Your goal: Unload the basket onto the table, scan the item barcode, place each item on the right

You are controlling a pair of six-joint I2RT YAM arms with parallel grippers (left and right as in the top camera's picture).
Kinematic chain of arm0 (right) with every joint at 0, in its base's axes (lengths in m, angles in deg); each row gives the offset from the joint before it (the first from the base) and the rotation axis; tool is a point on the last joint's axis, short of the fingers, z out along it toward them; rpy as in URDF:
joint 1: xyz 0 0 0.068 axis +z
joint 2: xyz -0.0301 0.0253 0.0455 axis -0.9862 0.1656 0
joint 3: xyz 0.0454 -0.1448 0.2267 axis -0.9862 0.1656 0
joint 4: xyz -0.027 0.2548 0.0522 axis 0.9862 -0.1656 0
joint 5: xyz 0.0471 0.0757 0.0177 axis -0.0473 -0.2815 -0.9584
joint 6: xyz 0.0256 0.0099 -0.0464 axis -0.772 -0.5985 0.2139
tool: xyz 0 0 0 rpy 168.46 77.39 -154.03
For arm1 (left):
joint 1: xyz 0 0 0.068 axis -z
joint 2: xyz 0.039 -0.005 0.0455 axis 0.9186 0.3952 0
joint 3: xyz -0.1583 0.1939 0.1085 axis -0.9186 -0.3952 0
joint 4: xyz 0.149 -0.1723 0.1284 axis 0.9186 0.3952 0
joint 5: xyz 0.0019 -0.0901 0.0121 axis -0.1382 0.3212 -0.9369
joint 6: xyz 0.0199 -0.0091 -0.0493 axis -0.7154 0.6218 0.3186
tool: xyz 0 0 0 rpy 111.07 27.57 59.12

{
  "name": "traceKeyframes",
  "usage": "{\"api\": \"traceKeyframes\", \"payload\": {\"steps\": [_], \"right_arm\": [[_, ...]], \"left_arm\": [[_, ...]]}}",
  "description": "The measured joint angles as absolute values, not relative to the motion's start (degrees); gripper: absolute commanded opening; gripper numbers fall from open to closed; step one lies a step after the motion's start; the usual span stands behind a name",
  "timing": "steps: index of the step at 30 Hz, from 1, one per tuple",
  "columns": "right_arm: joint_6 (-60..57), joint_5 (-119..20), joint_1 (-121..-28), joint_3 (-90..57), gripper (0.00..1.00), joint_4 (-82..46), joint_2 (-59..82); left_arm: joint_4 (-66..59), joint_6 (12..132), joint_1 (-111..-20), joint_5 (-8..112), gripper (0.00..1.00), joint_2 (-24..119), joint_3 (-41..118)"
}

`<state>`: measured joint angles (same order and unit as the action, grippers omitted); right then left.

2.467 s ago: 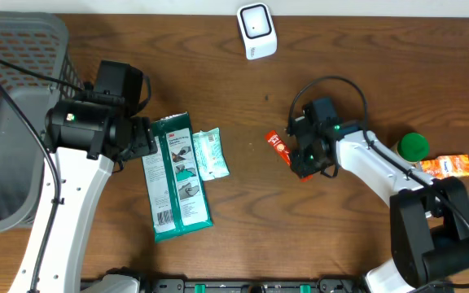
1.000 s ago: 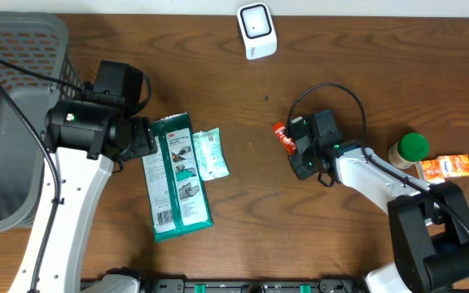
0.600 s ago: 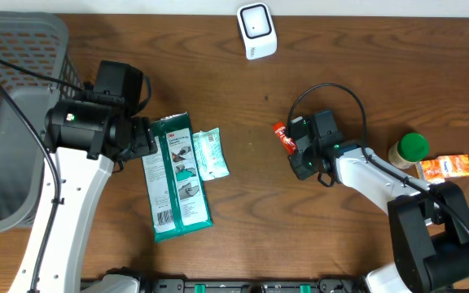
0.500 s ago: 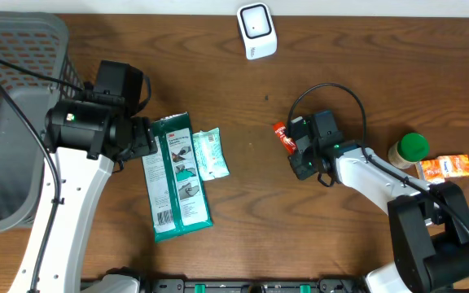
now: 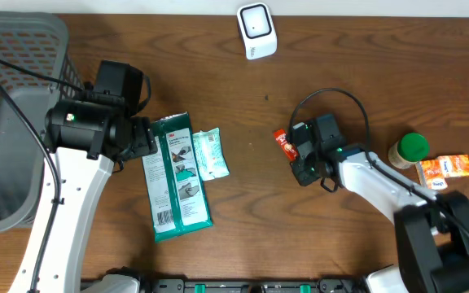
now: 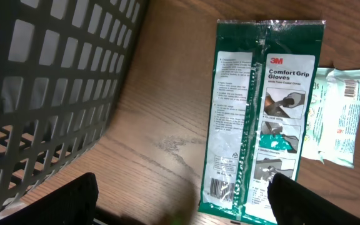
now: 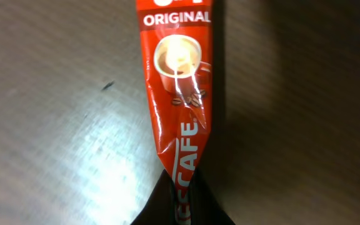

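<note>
From above, the right gripper (image 5: 294, 156) sits near the middle of the table (image 5: 357, 65), its jaws closed on the lower end of a red coffee sachet (image 5: 282, 143). The sachet points up and to the left, toward the white scanner (image 5: 256, 31) at the far edge, but it is well apart from it. That view is too small to make out any print on the sachet. The right wrist camera shows what the overhead cannot: a printed coffee cup, the word "ORIGINAL" and part of a brand name running down to the pinched tip between the dark fingers (image 7: 158, 209). No barcode shows on this face.

The left gripper (image 6: 181, 187) stands wide open and holds nothing. Its two fingers frame the bottom of the left wrist view, above bare wood. Just past them lies a green glove packet (image 6: 261, 119), with its label and a small barcode at its lower left readable only here. A pale wipe packet (image 6: 337, 119) lies touching its right edge. A grey basket (image 6: 42, 94) fills the left of that view. The overhead places it at the table's left end.

Only the overhead shows a green-capped bottle (image 5: 409, 148) and an orange box (image 5: 444, 168) beside the right arm.
</note>
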<state>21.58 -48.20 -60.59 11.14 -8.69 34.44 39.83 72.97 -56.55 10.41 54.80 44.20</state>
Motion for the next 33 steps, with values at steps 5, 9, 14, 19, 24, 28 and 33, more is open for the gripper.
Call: {"api": "traceKeyframes", "payload": {"steps": [5,9,14,19,24,28,33], "right_arm": [[18.2,-48.8,-60.5,11.0,0.01,-12.2,27.1],[15.2,-49.1,-60.5,7.9,0.01,-17.8,22.4],[13.0,-49.2,-60.5,-3.6,0.01,-30.0,20.9],[9.3,-47.7,-60.5,-18.4,0.01,-39.6,20.8],[5.1,-46.8,-60.5,-32.9,0.01,-44.5,21.3],[3.5,-45.9,-60.5,-50.7,0.01,-55.1,27.3],[2.8,-44.0,-60.5,-76.4,0.01,-68.6,41.5]], "left_arm": [[39.8,73.0,-56.5,10.4,0.88,54.8,44.2],[39.8,73.0,-56.5,10.4,0.88,54.8,44.2],[39.8,73.0,-56.5,10.4,0.88,54.8,44.2],[39.8,73.0,-56.5,10.4,0.88,54.8,44.2],[39.8,73.0,-56.5,10.4,0.88,54.8,44.2],[39.8,73.0,-56.5,10.4,0.88,54.8,44.2],[39.8,73.0,-56.5,10.4,0.88,54.8,44.2]]}}
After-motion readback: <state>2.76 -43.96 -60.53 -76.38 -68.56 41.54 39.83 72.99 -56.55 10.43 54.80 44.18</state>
